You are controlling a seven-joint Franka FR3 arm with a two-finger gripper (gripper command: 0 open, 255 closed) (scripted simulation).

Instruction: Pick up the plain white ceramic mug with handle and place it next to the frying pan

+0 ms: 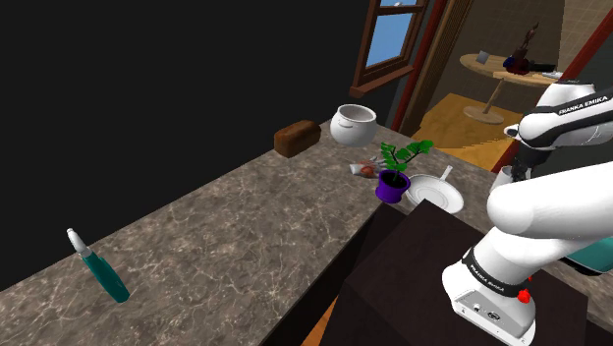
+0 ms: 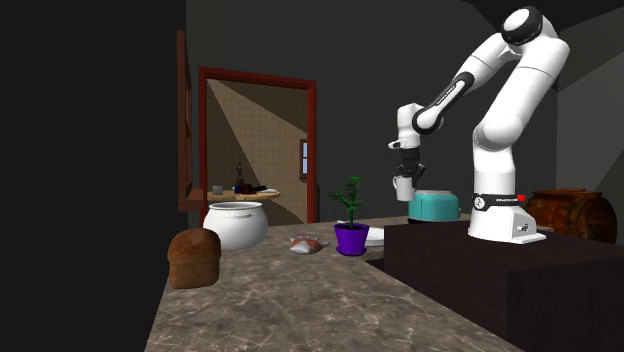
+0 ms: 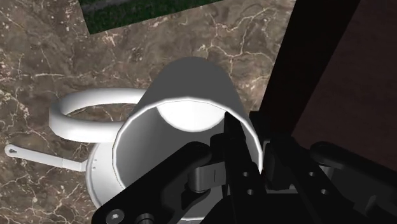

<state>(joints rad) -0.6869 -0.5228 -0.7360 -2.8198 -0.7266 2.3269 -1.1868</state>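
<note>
My gripper (image 3: 251, 137) is shut on the rim of a plain white mug (image 3: 191, 89), with one finger inside the cup and the other outside its wall. The mug's handle (image 3: 83, 114) points away from the stand. In the second exterior view the mug (image 2: 403, 187) hangs from the gripper (image 2: 405, 170) well above the counter. A shallow white frying pan (image 1: 435, 192) with a thin handle lies on the marble counter (image 1: 226, 236) beside the stand. In the wrist view that pan (image 3: 95, 181) sits off to one side of the mug, partly hidden by it.
A plant in a purple pot (image 1: 394, 185) stands next to the pan. Farther back are a small reddish item (image 1: 366, 170), a white round pot (image 1: 354, 123) and a brown loaf (image 1: 297, 138). A teal bottle (image 1: 103, 267) lies at the shoulder view's left. A teal appliance (image 2: 433, 205) stands behind the stand (image 1: 432, 265).
</note>
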